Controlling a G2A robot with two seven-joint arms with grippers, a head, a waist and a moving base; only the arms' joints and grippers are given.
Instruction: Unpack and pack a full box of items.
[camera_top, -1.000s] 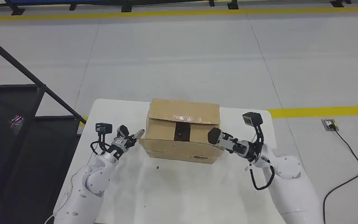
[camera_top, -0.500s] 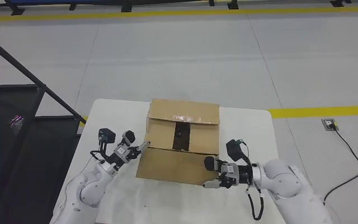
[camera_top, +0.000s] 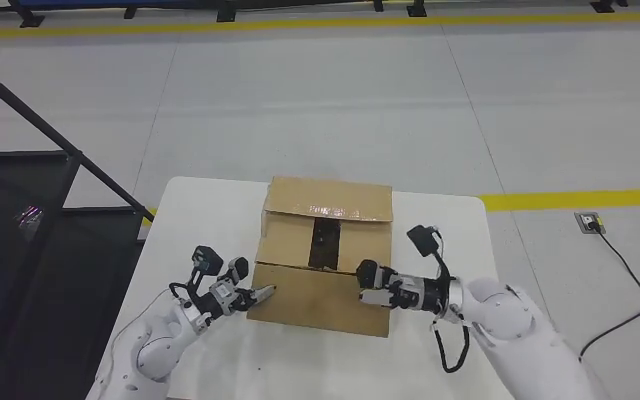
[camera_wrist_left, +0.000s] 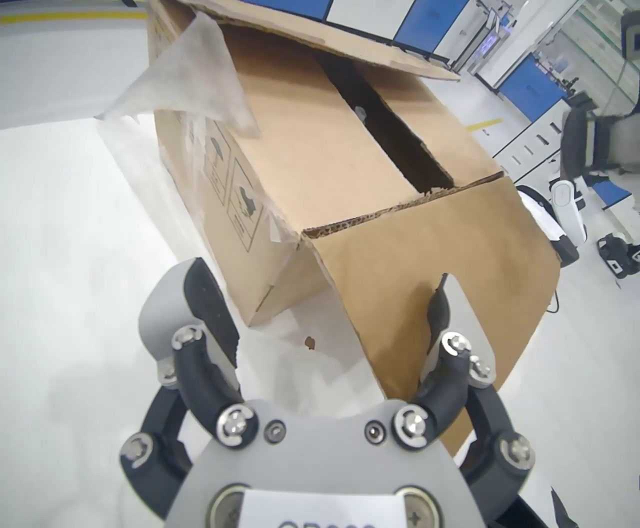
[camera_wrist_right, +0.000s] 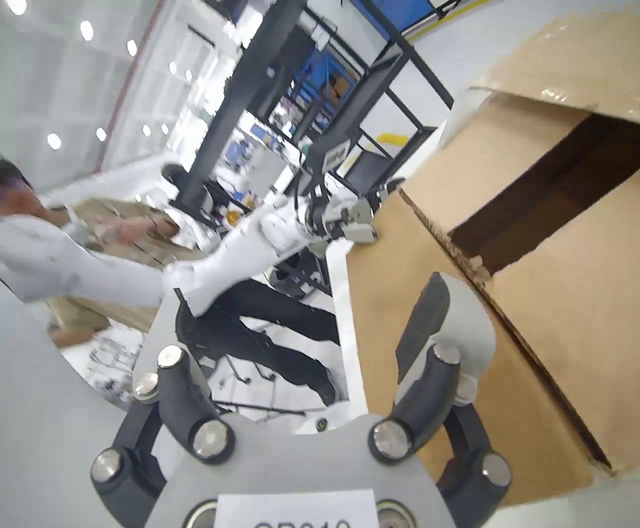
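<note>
A brown cardboard box (camera_top: 325, 215) stands mid-table, its front flap (camera_top: 318, 300) folded out toward me. A dark slot (camera_top: 324, 238) gapes between the top flaps, and the contents are hidden. My left gripper (camera_top: 262, 294) is open at the flap's left corner. In the left wrist view the flap (camera_wrist_left: 450, 260) edge runs between the left gripper's (camera_wrist_left: 325, 310) fingers, close to one pad. Loose clear tape (camera_wrist_left: 190, 75) hangs off the box (camera_wrist_left: 325, 150). My right gripper (camera_top: 366, 284) is open and moving at the flap's right part. The right wrist view shows the flap (camera_wrist_right: 380, 280) edge between the right gripper's (camera_wrist_right: 305, 325) fingers.
The white table (camera_top: 440, 220) has bare room on both sides of the box and along its front edge. A black metal frame (camera_top: 40, 230) stands past the table's left side. A small dark speck (camera_wrist_left: 309, 342) lies on the table under the flap.
The front flap has swung out and down from the closed box. The right gripper came round from the box's right side onto the flap. The left gripper moved to the flap's left corner.
</note>
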